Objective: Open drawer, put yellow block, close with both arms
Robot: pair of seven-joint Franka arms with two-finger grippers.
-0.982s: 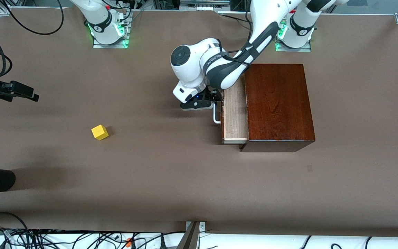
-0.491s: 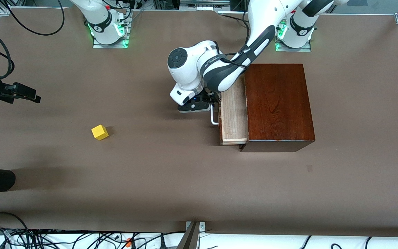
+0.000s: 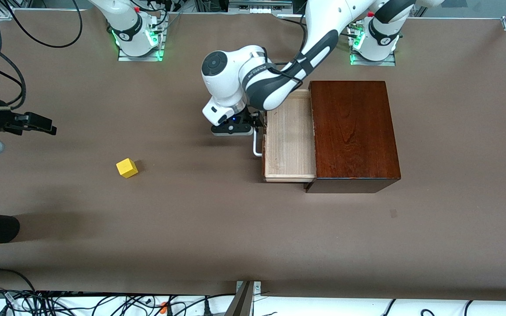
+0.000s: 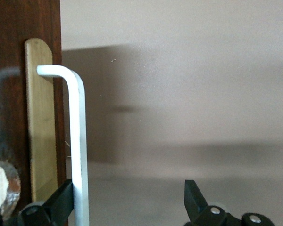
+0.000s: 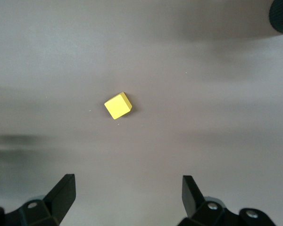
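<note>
Left gripper (image 4: 127,202) spread, one finger hooking (seemingly) handle (image 4: 79,141); right gripper (image 5: 127,195) spread above yellow block (image 5: 118,105).

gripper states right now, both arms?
Left gripper: open, one finger hooked inside the drawer handle.
Right gripper: open, empty, above the yellow block.

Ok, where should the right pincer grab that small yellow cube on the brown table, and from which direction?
Come straight down on the small yellow cube, pinching two opposite flat side faces. It sits alone, flat on the brown table, turned slightly askew, so rotate the open right pincer to square with its faces.
</note>
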